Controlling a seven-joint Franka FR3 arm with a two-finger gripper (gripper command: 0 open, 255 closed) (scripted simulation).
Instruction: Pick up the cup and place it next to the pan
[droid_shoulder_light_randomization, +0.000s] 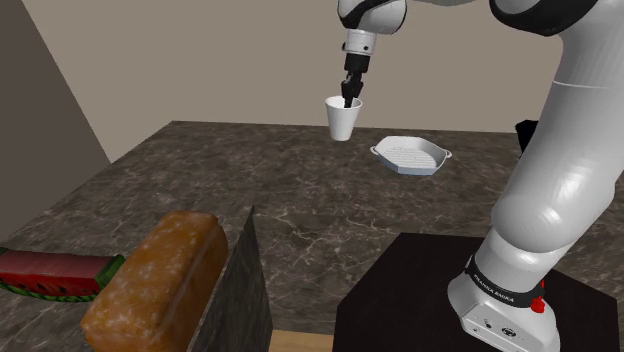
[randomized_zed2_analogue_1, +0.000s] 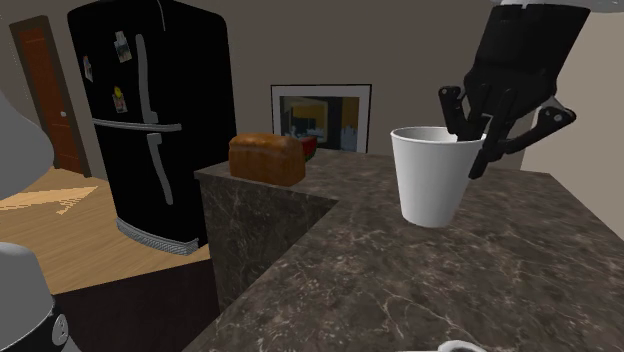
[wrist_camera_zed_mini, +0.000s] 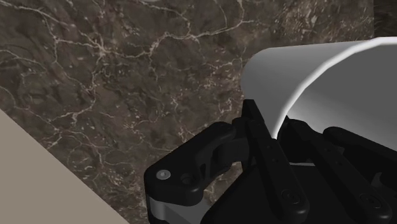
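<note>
black gripper pinches the rim wall of a plain white tapered cup, one finger inside, above the dark veined stone-look counter, near the white ribbed squarish pan.

Soft, even, shadowless rendered light

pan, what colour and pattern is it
White, with ridged lines across its inside; the pan shows best in the shoulder view.
</note>
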